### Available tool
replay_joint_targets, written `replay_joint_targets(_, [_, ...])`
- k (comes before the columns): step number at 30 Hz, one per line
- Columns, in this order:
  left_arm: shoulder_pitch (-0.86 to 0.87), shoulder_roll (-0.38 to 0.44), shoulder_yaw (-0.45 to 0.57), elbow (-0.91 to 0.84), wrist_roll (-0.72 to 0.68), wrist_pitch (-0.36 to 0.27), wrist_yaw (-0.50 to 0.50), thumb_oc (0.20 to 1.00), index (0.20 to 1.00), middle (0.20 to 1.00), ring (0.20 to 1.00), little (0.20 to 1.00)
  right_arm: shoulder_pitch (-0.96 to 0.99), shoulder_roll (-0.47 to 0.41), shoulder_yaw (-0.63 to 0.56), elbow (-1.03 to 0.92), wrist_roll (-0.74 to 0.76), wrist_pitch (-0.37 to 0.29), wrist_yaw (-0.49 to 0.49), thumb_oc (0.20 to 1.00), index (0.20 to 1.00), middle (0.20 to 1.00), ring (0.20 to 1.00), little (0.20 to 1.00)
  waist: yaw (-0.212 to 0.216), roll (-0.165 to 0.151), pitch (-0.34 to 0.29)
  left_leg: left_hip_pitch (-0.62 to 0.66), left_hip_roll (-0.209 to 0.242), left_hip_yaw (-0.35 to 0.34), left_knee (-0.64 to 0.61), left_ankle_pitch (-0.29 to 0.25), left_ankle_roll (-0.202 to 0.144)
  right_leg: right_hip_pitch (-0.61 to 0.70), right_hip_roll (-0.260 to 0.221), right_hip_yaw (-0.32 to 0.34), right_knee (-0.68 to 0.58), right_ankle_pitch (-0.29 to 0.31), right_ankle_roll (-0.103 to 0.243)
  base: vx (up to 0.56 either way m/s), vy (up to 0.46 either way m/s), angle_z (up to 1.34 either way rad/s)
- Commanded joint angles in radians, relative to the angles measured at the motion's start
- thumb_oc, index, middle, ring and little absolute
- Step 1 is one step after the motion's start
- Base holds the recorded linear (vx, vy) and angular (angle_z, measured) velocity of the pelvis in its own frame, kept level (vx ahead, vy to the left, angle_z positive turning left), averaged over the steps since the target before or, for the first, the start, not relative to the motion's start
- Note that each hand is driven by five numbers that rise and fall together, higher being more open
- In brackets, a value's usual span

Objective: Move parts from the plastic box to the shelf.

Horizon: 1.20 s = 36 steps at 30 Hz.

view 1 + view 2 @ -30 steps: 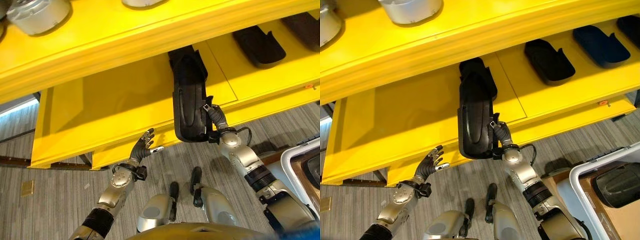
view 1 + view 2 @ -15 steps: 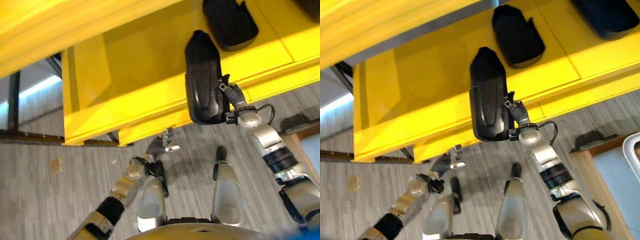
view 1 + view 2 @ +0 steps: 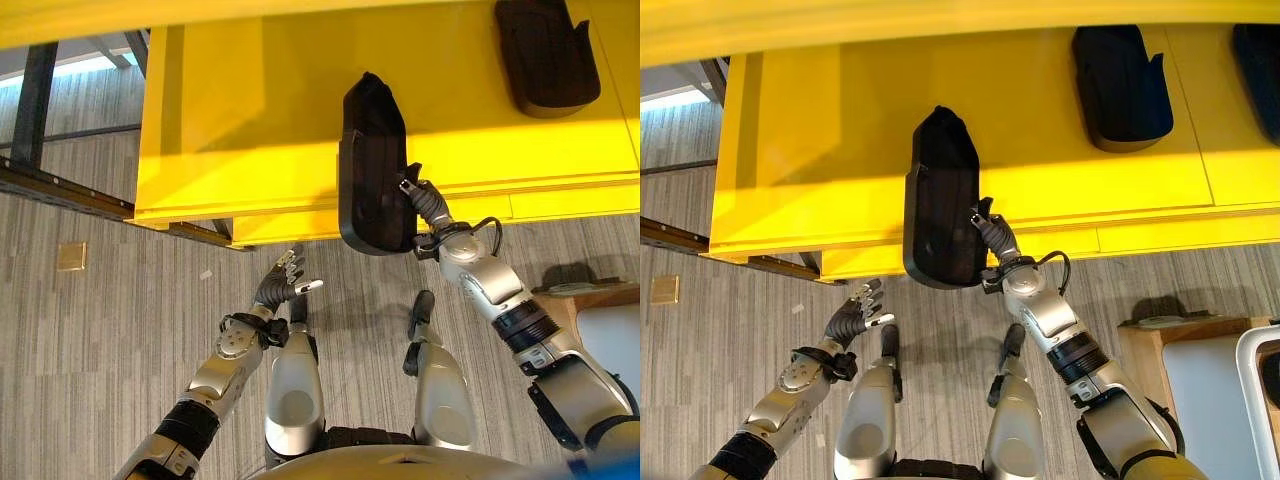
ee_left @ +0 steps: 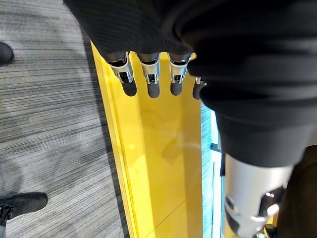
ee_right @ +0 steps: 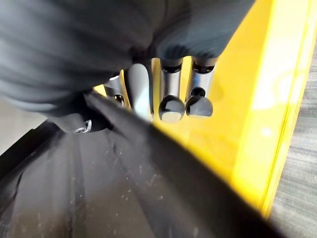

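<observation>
A grey striped carpet (image 3: 90, 350) covers the floor, its lines running across the room. A small tan square (image 3: 71, 256) lies flat on it, well apart from the furniture. A dark metal post stands upright at the yellow unit's left end, joined by a dark crossbar. Pale bluish light (image 3: 70, 68) falls on the carpet behind the post.
</observation>
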Motion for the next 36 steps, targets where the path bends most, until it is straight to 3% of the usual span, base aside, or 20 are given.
replay_joint_targets(1, [0.037, 0.034, 0.006, -0.128, 0.011, 0.003, -0.011, 1.000, 1.000, 1.000, 1.000, 1.000, -0.249, -0.072, -0.082, -0.017, -0.077, -0.065, -0.066, 0.200, 0.200, 0.200, 0.200, 0.200, 0.042, 0.000, -0.006, -0.001, -0.026, 0.016, 0.001, 0.029, 0.070, 0.051, -0.054, 0.002, 0.167, -0.139, 0.032, -0.02, -0.053, -0.04])
replay_joint_targets(11, [0.029, 0.086, -0.001, -0.170, -0.009, 0.050, -0.008, 1.000, 1.000, 1.000, 1.000, 1.000, -0.445, -0.198, -0.092, 0.143, -0.051, -0.079, -0.071, 0.200, 0.200, 0.200, 0.200, 0.200, 0.095, -0.024, -0.006, -0.089, -0.025, -0.020, 0.033, 0.037, 0.063, 0.035, -0.027, -0.027, 0.183, -0.166, 0.019, -0.02, -0.043, 0.08])
replay_joint_targets(17, [0.035, 0.097, 0.003, -0.168, -0.018, 0.034, -0.009, 1.000, 1.000, 1.000, 1.000, 1.000, -0.556, -0.245, -0.065, 0.270, 0.014, -0.107, -0.092, 0.200, 0.200, 0.200, 0.200, 0.200, 0.130, -0.031, -0.006, -0.177, -0.033, -0.049, 0.061, 0.044, 0.061, -0.015, -0.004, -0.048, 0.233, -0.202, -0.002, -0.02, -0.031, -0.08])
replay_joint_targets(22, [0.035, 0.100, 0.006, -0.169, -0.024, 0.031, -0.018, 1.000, 1.000, 1.000, 1.000, 1.000, -0.606, -0.258, -0.059, 0.323, 0.005, -0.132, -0.103, 0.200, 0.200, 0.200, 0.200, 0.200, 0.146, -0.033, -0.006, -0.225, -0.038, -0.067, 0.073, 0.048, 0.062, -0.050, 0.005, -0.060, 0.270, -0.222, -0.012, 0.00, -0.009, 0.03])
replay_joint_targets(24, [0.046, 0.099, 0.003, -0.168, -0.018, 0.031, -0.025, 1.000, 1.000, 1.000, 1.000, 1.000, -0.618, -0.257, -0.051, 0.336, 0.041, -0.122, -0.115, 0.200, 0.200, 0.200, 0.200, 0.200, 0.153, -0.037, -0.006, -0.222, -0.042, -0.075, 0.080, 0.026, 0.056, -0.046, 0.009, -0.057, 0.290, -0.249, -0.011, 0.07, -0.030, 0.12])
replay_joint_targets(36, [0.066, 0.115, 0.012, -0.153, 0.004, 0.025, -0.039, 1.000, 1.000, 1.000, 1.000, 1.000, -0.695, -0.281, -0.034, 0.436, 0.057, -0.122, -0.099, 0.200, 0.200, 0.200, 0.200, 0.200, 0.174, -0.055, -0.006, -0.197, -0.039, -0.074, 0.080, 0.019, 0.054, 0.000, 0.013, -0.070, 0.285, -0.261, -0.014, 0.03, -0.009, -0.01])
